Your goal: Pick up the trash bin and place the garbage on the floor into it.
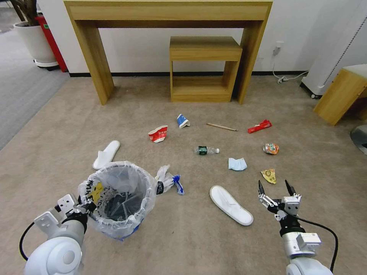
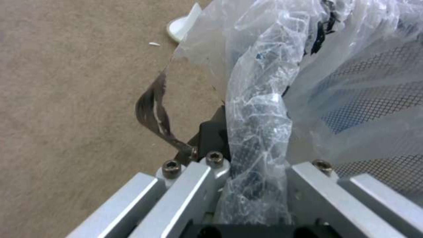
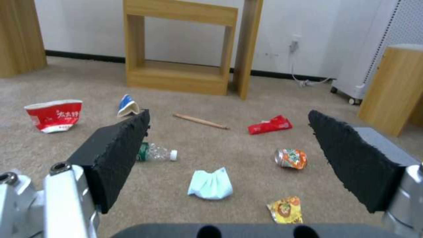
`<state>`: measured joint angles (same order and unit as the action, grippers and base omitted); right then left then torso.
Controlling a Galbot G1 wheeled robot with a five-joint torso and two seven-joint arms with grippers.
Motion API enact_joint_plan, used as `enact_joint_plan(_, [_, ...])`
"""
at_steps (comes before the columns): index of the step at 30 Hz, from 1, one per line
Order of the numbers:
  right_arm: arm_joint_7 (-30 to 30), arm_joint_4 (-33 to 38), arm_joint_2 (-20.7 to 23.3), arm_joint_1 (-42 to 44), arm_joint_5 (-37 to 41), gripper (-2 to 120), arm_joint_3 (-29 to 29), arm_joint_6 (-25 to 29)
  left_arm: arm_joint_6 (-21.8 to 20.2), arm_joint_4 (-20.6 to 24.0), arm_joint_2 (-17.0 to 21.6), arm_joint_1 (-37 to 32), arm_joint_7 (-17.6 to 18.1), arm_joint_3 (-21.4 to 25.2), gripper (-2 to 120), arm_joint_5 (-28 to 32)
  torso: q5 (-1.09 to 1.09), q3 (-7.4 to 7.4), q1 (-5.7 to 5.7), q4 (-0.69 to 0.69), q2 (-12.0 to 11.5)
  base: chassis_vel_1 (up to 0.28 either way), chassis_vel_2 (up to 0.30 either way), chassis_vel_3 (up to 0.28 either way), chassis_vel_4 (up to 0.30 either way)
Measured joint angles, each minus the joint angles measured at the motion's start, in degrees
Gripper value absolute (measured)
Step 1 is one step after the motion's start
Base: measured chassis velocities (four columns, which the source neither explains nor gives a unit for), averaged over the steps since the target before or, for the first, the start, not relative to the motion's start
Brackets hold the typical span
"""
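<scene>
Wall [image 1: 145,49]: plain white, dark skirting
Carpet [image 1: 114,122]: beige short-pile
Desk [image 1: 168,11]: light wood, against wall
Shelf unit [image 1: 204,68]: tucked under it

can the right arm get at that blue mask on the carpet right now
Probably not. The right gripper is open and hovers high up and well short of the blue mask, with bare floor between them.
</scene>
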<state>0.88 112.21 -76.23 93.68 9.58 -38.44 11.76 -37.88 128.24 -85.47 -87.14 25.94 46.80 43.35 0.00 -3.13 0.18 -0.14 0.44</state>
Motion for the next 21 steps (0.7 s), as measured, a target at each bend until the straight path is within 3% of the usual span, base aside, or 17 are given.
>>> enact_joint_plan(21, [-0.3,-0.7,0.3,-0.7,0.2,93,0.2,1.3,0.4,-0.2,-0.6,0.1,-0.4,-0.3,1,-1.1,0.0,0.0,0.0,0.0,0.0,-0.075,0.081,0.077,-0.078])
